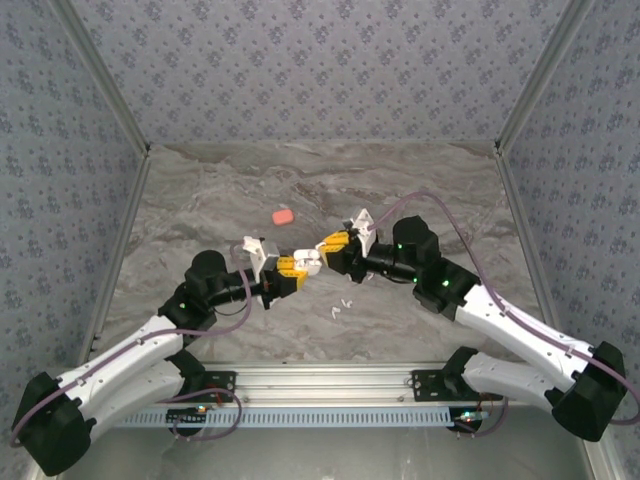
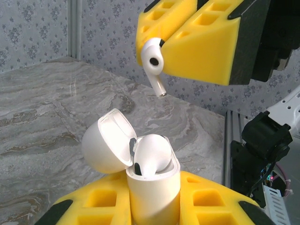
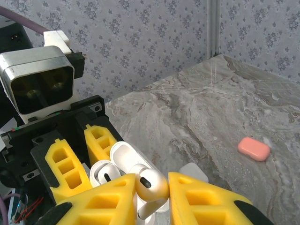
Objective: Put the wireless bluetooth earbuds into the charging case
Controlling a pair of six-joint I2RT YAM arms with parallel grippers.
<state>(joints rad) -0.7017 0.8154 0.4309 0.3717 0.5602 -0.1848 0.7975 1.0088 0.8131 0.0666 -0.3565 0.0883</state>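
Note:
My left gripper is shut on the white charging case, which stands upright with its lid flipped open. One white earbud sits in the case. Just above it, my right gripper is shut on a second white earbud, stem pointing down toward the case. From the left wrist, that earbud hangs clear above the case's open mouth. In the top view both grippers meet mid-table, left and right.
A coral-red rounded case lies on the marble table behind the grippers. Loose white earbuds lie near the front. A white rounded object rests on the table beyond my right fingers. Patterned walls enclose the table.

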